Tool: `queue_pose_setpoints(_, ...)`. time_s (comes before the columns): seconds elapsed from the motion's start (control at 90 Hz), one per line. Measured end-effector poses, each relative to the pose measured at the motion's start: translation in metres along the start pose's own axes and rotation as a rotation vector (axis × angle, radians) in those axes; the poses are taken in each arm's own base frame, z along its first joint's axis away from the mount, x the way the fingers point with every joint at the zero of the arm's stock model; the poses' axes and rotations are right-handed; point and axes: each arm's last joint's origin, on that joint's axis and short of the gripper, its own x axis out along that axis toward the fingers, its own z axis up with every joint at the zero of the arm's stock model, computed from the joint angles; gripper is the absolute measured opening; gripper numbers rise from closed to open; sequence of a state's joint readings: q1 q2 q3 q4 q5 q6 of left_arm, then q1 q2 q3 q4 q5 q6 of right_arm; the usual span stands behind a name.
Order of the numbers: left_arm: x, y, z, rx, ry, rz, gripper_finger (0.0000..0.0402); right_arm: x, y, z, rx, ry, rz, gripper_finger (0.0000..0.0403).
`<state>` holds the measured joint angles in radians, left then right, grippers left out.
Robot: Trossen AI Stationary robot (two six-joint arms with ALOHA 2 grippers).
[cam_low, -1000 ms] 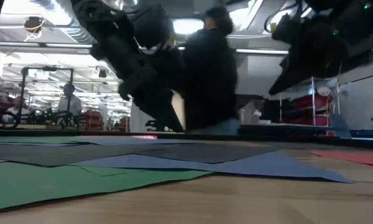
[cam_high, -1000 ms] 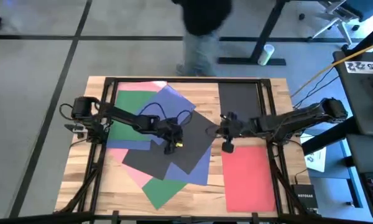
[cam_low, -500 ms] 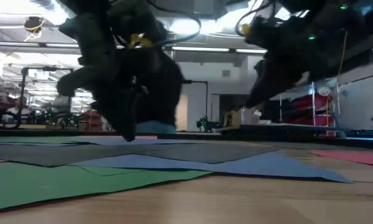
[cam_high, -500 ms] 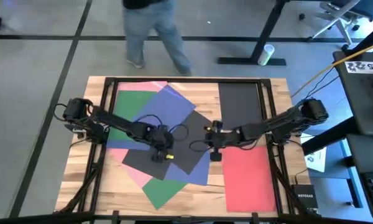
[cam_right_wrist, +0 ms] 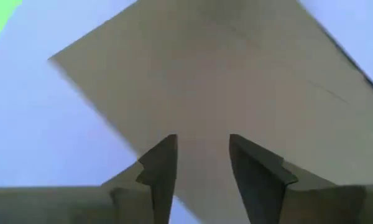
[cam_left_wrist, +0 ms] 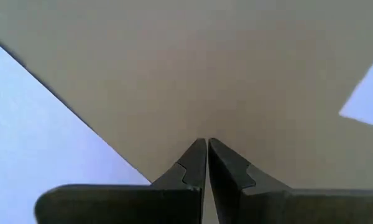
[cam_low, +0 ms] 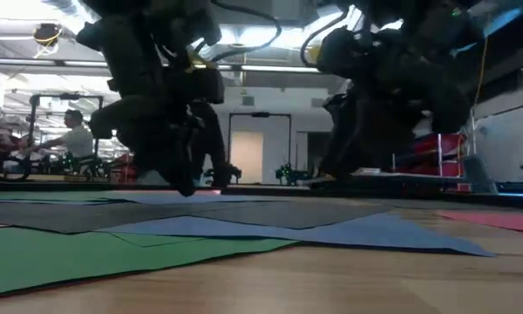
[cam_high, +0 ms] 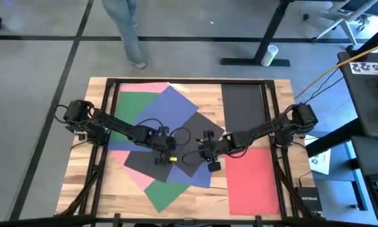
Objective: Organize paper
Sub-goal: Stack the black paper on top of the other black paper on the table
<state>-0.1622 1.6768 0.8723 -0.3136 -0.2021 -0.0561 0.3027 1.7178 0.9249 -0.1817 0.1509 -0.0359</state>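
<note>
Both arms are reaching over the wooden worktop (cam_high: 252, 211) toward its middle, where most of the thin flat construction-paper sheets are lying in a loose fan.

The pile: a black sheet (cam_high: 176, 148) is sitting on top, over a blue sheet (cam_high: 167, 107) and a second blue sheet (cam_high: 205, 176). A green sheet (cam_high: 135, 104) and a pink sheet (cam_high: 152, 86) are showing at the far left, another green sheet (cam_high: 164, 194) is poking out at the near side. Two sheets are lying apart on the right: a black sheet (cam_high: 242, 104) far, a red sheet (cam_high: 252, 183) near.

The left tool (cam_high: 162, 156) is hovering low over the top black sheet, its fingers pressed together with nothing between them; the wrist view shows the sheet's surface past the fingertips (cam_left_wrist: 198, 155). The right tool (cam_high: 211, 162) is working just inside that sheet's near-right edge, fingers spread, the paper lying under the gap but not pinched.

Risks, as we are judging them: the two tools are near each other, so a careless approach could knock them together. The sheets are thin and overlapping; a grip at the edge could catch the blue sheet beneath as well, or drag the whole fan askew. A closed left tool pressing down could crease the paper.
</note>
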Motion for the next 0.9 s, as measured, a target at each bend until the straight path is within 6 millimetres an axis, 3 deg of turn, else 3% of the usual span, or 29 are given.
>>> queue_pose_setpoints(0.256,0.019,-0.001,-0.002,-0.038,-0.016,-0.008,0.0000,-0.004,0.036,0.000,-0.145,-0.023,-0.053,0.0147)
queue_pose_setpoints(0.611,0.027,0.016,0.003,-0.098,-0.062,0.001,0.0000,0.003,0.042,0.001,-0.148,-0.047,0.078,0.0147)
queue_pose_setpoints(0.9,0.031,0.037,0.002,-0.158,-0.052,-0.007,0.0000,0.027,0.048,-0.008,-0.154,-0.008,0.113,0.0147)
